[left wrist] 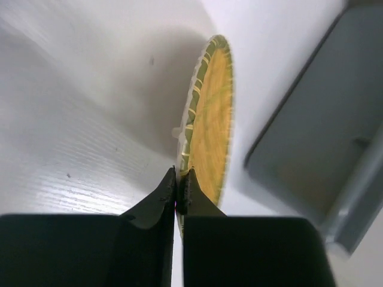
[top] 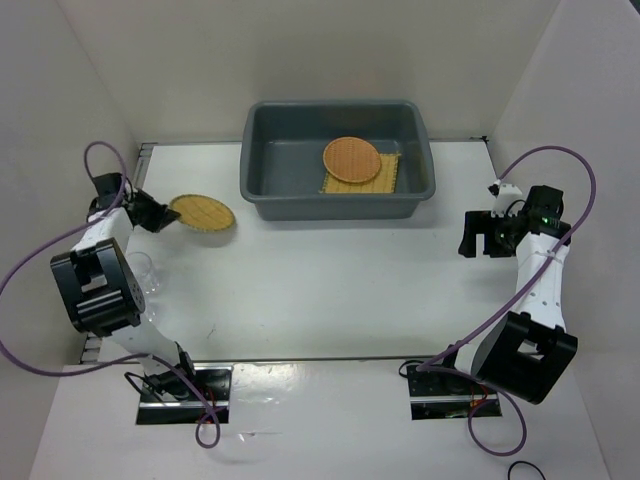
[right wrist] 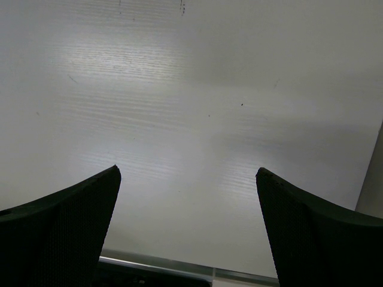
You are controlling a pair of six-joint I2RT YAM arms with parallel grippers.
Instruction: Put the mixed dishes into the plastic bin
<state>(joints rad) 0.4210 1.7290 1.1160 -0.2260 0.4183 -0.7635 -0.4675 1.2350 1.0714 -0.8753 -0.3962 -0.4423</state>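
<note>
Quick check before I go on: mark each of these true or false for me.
1. The left gripper is shut on the woven plate's edge. True.
2. The woven plate is inside the bin. False: it is outside, to the left of the bin, in the left gripper.
3. The orange disc lies on the square mat in the bin. True.
4. The right gripper holds a dish. False: its jaws stand wide open over bare table, with nothing between them.
</note>
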